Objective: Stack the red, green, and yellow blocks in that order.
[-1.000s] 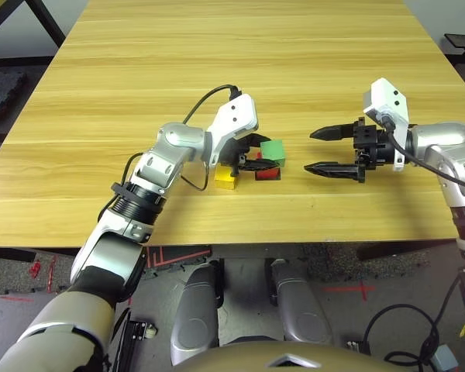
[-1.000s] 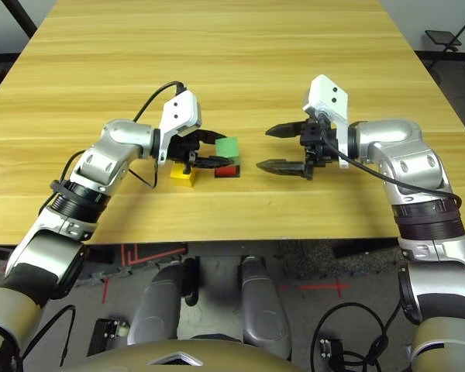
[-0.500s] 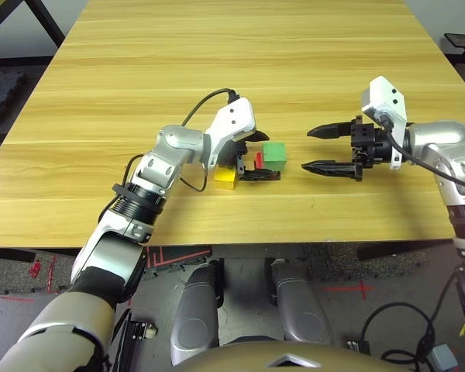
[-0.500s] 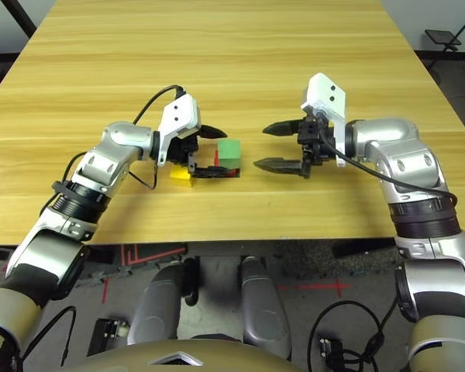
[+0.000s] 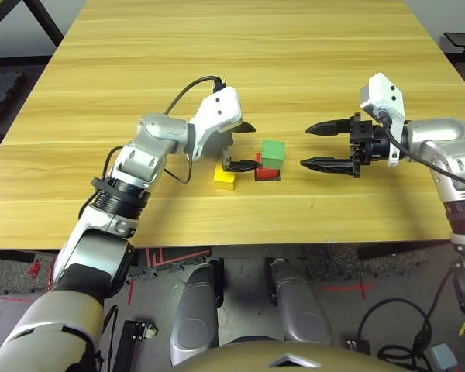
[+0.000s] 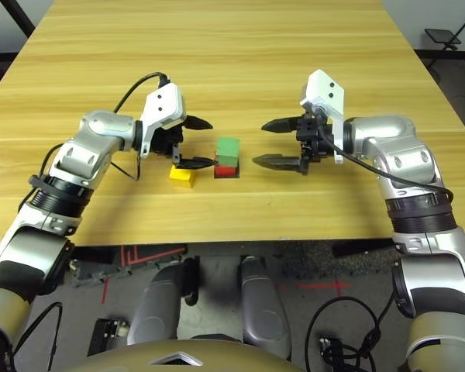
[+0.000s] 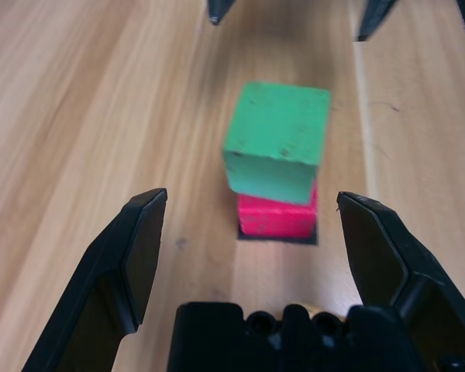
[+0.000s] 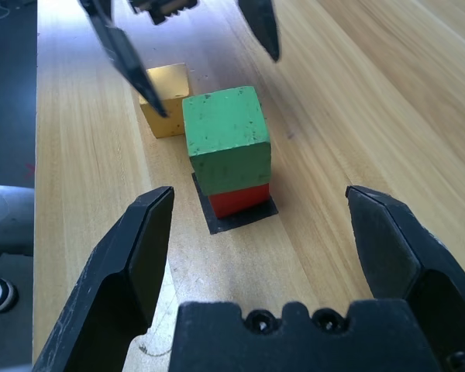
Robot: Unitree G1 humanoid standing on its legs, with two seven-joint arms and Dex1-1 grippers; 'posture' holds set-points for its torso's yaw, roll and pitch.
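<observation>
A: What is hidden or hard to make out?

B: The red block (image 8: pixel 241 198) is largely covered by the green block (image 8: pixel 225 137) stacked on it, so that only a side face of it is seen. A thin black patch (image 8: pixel 234 215) is glimpsed as a dark rim under the red block. In the left wrist view the yellow block is cut off behind the gripper's own base, and whether the green block sits square on the red one cannot be told for sure; it looks slightly turned.

A: How are the jaws seen to stand?

B: The left gripper (image 5: pixel 242 145) is seen with its fingers spread wide apart, and nothing is held or touched between them. The right gripper (image 5: pixel 317 145) is likewise spread wide and nothing is gripped by it.

A: Where are the blocks placed relative to those jaws?

B: The two-block stack is found on the table (image 5: pixel 217 46) between the two grippers, which are pointed at each other across it. The left fingertips are held just beside the stack, apart from it; the right ones are kept a little farther off. The yellow block (image 5: pixel 225 177) is seen lying on the table just beside the stack, below the left gripper's nearer finger.
</observation>
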